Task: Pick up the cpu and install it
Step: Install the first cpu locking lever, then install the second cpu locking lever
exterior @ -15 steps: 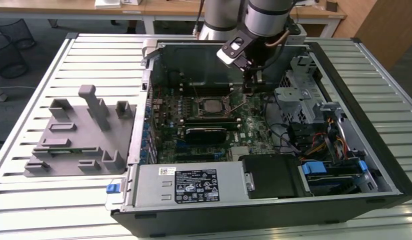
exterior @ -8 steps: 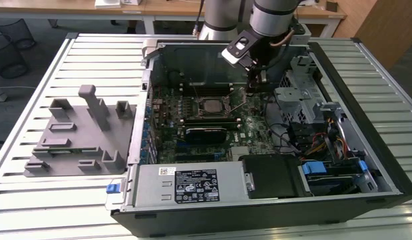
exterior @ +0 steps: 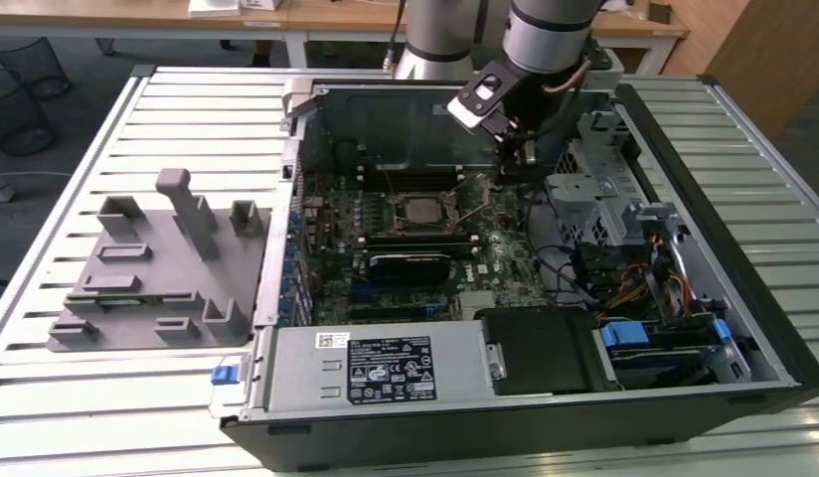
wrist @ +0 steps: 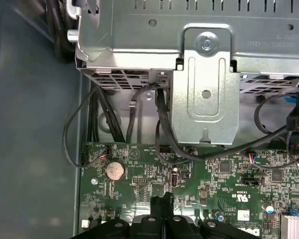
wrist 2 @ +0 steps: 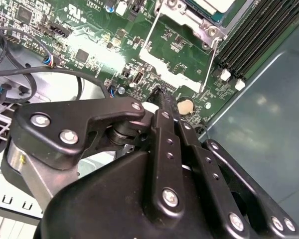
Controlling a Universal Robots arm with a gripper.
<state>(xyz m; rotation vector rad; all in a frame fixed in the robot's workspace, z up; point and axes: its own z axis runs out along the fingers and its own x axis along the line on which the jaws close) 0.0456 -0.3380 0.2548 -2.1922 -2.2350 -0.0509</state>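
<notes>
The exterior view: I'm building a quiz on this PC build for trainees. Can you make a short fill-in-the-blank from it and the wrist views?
1. The gripper hangs inside the open computer ____.
2. The grey tray lies on the slatted table, on the case's side toward the exterior view's ____.
3. The motherboard is ____ in colour.
4. In the first wrist view, the round coin battery sits on the ____.

Missing words: case; left; green; motherboard

Open computer case (exterior: pixel 728 328) lying right of centre on the desk (exterior: pixel 144 397); tray (exterior: pixel 158 268) sitting at frame left; pincer (exterior: pixel 516 159) hanging inside the case, upper centre, above the motherboard (exterior: pixel 423 248).
</notes>
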